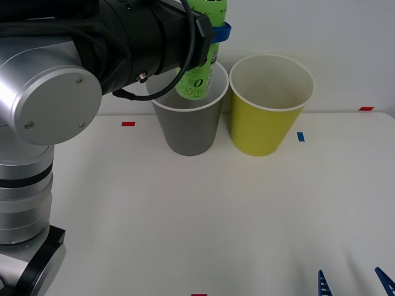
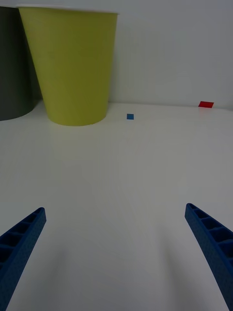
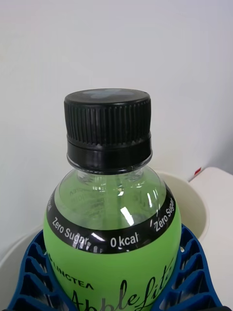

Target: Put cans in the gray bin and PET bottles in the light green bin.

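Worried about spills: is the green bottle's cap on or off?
On. The black cap sits screwed onto the green bottle, held by the left gripper.

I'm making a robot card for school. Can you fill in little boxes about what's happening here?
left gripper: up high, shut on the small bright green plastic bottle with a black screw cap
bottle position: in the air, its lower end hanging over the tall gray bin's mouth
light green bin: tall lime cup shape, standing beside the gray bin on its right
right gripper: open, low over the white table, holding nothing
table marks: small red and blue tape squares
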`<state>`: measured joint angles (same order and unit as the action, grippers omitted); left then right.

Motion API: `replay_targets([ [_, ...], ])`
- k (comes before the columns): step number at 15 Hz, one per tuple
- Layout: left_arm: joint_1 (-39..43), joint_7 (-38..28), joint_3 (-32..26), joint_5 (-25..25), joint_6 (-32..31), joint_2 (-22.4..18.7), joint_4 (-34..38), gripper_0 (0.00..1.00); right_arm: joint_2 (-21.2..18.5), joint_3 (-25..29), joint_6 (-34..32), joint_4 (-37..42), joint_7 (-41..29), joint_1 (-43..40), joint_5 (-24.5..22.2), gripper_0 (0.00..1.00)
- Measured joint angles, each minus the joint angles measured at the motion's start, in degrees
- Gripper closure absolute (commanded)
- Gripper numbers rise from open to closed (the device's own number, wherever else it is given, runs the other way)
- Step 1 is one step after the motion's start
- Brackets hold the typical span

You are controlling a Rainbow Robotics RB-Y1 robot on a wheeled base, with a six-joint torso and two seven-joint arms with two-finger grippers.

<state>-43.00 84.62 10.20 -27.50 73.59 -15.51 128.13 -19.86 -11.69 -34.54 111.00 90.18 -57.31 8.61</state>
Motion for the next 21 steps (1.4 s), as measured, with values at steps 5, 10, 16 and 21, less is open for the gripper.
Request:
replay_targets([
  [5,-4.9,0.1,5.2,2.7,-16.8,2.5,-14.3,1.0,0.0,0.0,0.0,0.0,0.0,0.0,0.0,0.0],
  [10,-6.8,1.2,6.2,3.7,-25.1,7.2,-23.2,1.0,0.0,0.0,0.0,0.0,0.0,0.0,0.0,0.0],
  [16,-9.8,1.7,8.7,4.7,-37.6,11.5,-36.0,1.0,0.0,0.0,0.0,0.0,0.0,0.0,0.0,0.0],
  [21,-10.0,1.5,10.4,4.4,-43.1,13.1,-41.1,1.0,0.0,0.0,0.0,0.0,0.0,0.0,0.0,0.0],
])
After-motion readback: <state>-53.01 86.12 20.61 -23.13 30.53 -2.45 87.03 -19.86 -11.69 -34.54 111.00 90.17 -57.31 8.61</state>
